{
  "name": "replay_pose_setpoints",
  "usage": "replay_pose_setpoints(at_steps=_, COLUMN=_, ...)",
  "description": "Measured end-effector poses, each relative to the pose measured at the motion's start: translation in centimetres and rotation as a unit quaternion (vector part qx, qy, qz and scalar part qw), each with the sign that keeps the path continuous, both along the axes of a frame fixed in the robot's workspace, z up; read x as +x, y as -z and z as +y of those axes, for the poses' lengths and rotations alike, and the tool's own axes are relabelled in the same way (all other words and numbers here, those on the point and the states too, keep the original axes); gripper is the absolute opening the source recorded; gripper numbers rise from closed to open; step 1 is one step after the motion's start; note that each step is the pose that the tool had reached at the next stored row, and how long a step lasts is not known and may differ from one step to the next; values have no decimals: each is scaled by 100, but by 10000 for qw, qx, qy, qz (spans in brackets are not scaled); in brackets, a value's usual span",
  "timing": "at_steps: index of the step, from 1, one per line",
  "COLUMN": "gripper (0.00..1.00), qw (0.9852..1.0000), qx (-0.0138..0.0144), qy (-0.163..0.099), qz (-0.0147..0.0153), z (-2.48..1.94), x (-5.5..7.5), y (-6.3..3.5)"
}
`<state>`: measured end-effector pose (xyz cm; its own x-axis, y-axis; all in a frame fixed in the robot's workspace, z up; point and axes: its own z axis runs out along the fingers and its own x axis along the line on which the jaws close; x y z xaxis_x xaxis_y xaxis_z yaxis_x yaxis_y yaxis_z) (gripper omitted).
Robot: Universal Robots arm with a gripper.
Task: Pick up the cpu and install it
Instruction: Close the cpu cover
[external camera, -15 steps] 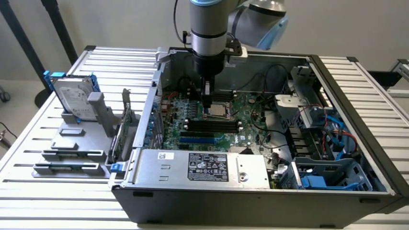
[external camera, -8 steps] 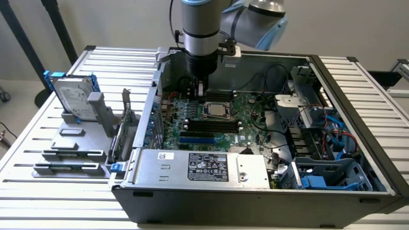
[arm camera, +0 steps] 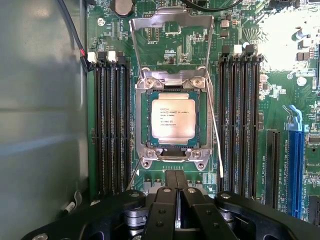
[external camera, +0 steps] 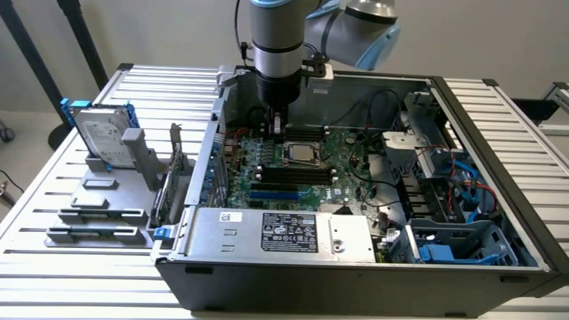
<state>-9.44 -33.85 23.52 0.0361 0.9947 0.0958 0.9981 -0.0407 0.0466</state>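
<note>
- Exterior view: the claw point(external camera: 277, 129) hangs from the arm inside the open computer case point(external camera: 356, 280). Its fingers are pressed together and pinch nothing, and its tips are low over the motherboard point(external camera: 342, 157), just left of the socket point(external camera: 288, 148).
- The cpu point(external camera: 302, 154) lies flat in that socket, near the middle of the motherboard and apart from the claw.
- Wrist view: the claw point(arm camera: 175, 176) shows two dark fingers point(arm camera: 167, 200) shut tight against each other and empty, just short of the socket's point(arm camera: 142, 125) nearest edge.
- The cpu point(arm camera: 173, 119) sits square in the socket with its silver top up, between the two banks of memory slots point(arm camera: 112, 125).
- The retention frame point(arm camera: 170, 22) stands raised off the chip, and the thin lever point(arm camera: 215, 135) runs loose along one side of the socket.
- From where I stand, seating the chip looks done and locking it down does not.
- I reckon any further move calls for keeping the closed fingers off the chip's top and steering clear of the raised frame and lever.
</note>
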Motion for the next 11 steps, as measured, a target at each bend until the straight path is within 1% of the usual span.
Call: replay_pose_setpoints(at_steps=11, gripper=11, qw=10000, qx=0, qy=0, qz=0, z=0, x=0, y=0)
